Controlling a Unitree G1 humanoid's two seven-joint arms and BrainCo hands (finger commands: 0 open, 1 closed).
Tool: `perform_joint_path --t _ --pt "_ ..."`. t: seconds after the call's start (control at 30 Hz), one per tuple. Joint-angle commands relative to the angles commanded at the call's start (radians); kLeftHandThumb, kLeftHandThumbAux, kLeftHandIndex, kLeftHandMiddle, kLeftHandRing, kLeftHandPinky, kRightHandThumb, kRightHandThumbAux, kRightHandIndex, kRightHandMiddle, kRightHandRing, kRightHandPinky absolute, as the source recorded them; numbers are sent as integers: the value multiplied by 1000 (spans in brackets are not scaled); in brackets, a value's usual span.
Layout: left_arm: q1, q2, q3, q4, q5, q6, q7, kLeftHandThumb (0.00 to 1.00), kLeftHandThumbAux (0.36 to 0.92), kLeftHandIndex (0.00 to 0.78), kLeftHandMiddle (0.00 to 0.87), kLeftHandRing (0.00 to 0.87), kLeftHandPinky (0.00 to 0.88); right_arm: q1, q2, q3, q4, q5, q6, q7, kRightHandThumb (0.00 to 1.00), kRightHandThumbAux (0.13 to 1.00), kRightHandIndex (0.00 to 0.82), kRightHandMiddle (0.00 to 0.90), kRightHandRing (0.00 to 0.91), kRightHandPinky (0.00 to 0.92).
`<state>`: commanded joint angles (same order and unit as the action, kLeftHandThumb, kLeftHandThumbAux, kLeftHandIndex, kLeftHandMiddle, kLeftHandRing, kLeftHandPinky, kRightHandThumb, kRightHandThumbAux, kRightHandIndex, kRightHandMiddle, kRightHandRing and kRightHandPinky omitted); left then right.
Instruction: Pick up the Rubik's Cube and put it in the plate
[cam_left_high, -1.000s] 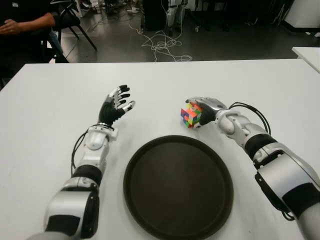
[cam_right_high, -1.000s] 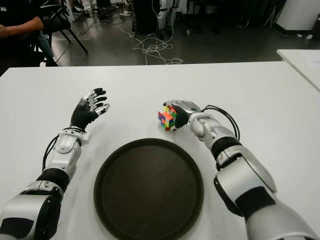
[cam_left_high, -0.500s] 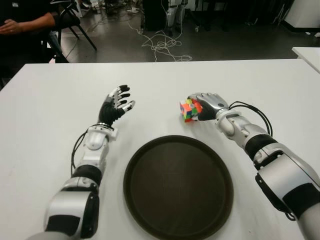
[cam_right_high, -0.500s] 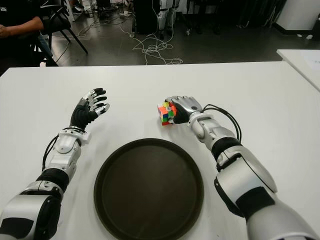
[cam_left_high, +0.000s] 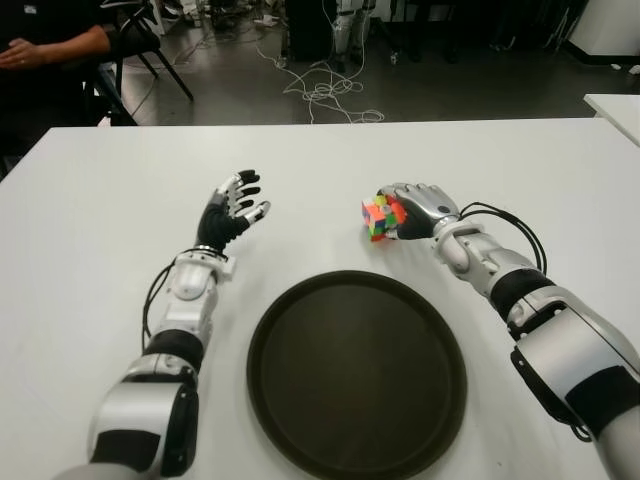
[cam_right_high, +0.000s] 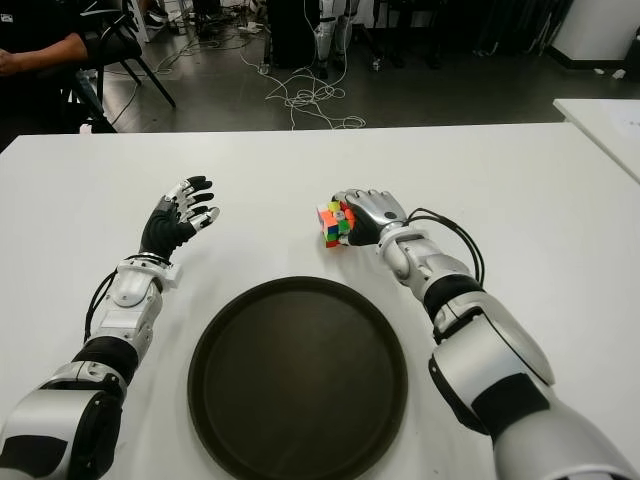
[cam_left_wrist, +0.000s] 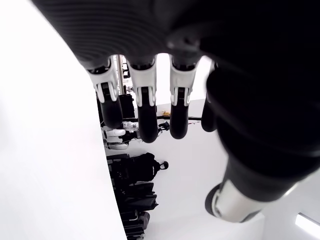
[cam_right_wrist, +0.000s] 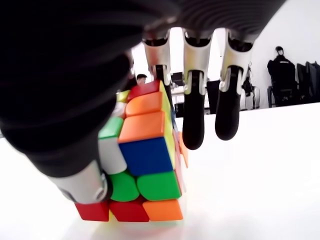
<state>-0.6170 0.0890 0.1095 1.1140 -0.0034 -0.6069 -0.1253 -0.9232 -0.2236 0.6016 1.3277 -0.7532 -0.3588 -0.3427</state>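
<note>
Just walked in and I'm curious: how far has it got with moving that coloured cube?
Early stage. The right hand has reached the Rubik's Cube and its fingers are around it, but the cube seems to sit on the table beyond the plate. Lifting and placing remain. The left hand shows open, left of the plate.

Both arms reach forward over the desk (cam_left_high: 90, 200), the left hand (cam_left_high: 232, 213) raised with its fingers (cam_left_wrist: 145, 110) spread and empty, the right hand (cam_left_high: 415, 208) turned palm-left, its fingers (cam_right_wrist: 195, 125) and thumb curled around the Rubik's Cube (cam_right_wrist: 145, 160).
</note>
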Motion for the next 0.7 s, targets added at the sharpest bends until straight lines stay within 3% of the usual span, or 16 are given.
perform_joint_path --t 0.13,0.4,0.7 --pt "0 2 -3 0 4 0 2 35 798 184 188 163 148 1 -2 0 1 1 -4 -16 697 737 412 410 446 475" --pt "0 3 -3 0 1 -5 -12 30 830 186 182 162 162 1 0 -5 6 8 -5 -17 697 737 412 406 444 482" --pt "-1 -2 0 0 2 -4 1 26 840 189 183 164 169 -12 -12 -25 -9 25 -21 -19 699 736 411 364 389 431"
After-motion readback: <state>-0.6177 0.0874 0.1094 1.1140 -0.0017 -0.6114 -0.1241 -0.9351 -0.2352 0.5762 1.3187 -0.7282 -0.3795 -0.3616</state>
